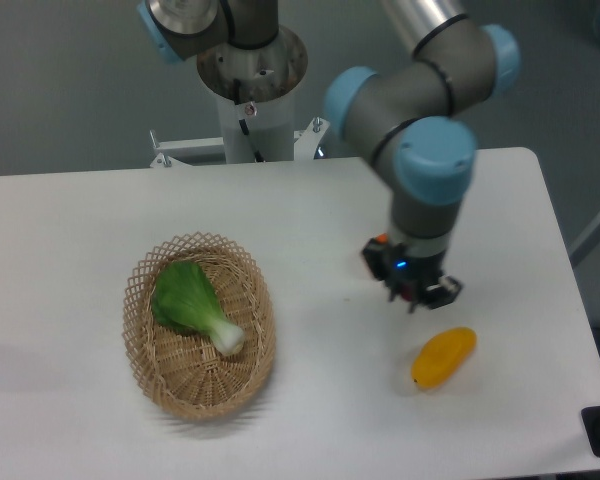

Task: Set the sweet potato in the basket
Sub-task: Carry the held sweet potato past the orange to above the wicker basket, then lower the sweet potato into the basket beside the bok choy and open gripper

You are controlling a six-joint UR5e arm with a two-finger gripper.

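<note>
We see a smooth white surface [280, 220] carrying a woven basket [199, 325], with the arm's tool [412, 292] hanging above the surface, well to the basket's right.

The oval tan basket has an open-lattice rim and holds a leafy green vegetable [194, 303] with a pale stalk. A glossy yellow oblong fruit [443, 358] lies just below the tool. A sliver of orange [381, 240] peeks out beside the arm's wrist. The dark tool is nearly closed and pinching the sweet potato, and we can make out only a reddish sliver of it between the fingers.
</note>
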